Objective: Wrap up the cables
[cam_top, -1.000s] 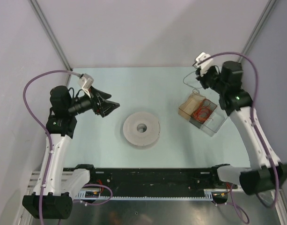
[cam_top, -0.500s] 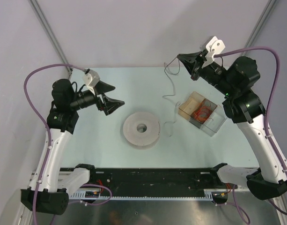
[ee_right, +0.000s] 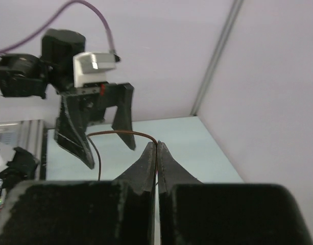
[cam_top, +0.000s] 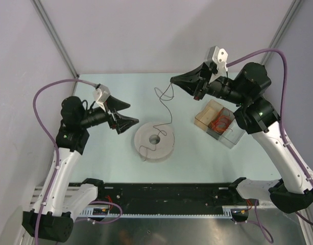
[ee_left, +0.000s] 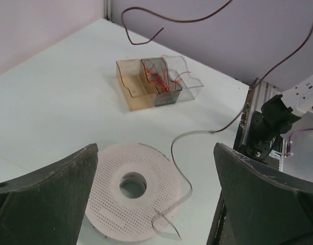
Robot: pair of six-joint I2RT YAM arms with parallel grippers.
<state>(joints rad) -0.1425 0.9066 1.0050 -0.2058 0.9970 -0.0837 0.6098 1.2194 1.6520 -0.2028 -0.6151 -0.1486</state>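
Cable (ee_left: 172, 149) — thin dark wire, upper end pinched in right gripper (cam_top: 172, 80), held high so slack hangs above white spool (cam_top: 166, 145) — left gripper (cam_top: 131, 113) spread alongside, apparently waiting to take it.

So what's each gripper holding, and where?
Right gripper pinches the thin wire near one end, the rest hanging above the spool. Left gripper is open, empty.

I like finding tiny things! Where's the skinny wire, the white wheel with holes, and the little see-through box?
thin wire (ee_right: 123, 132): right wrist view, the top of its arch.
white spool (cam_top: 168, 141): top view, the right side of its ring.
clear box (cam_top: 233, 136): top view, its clear end.
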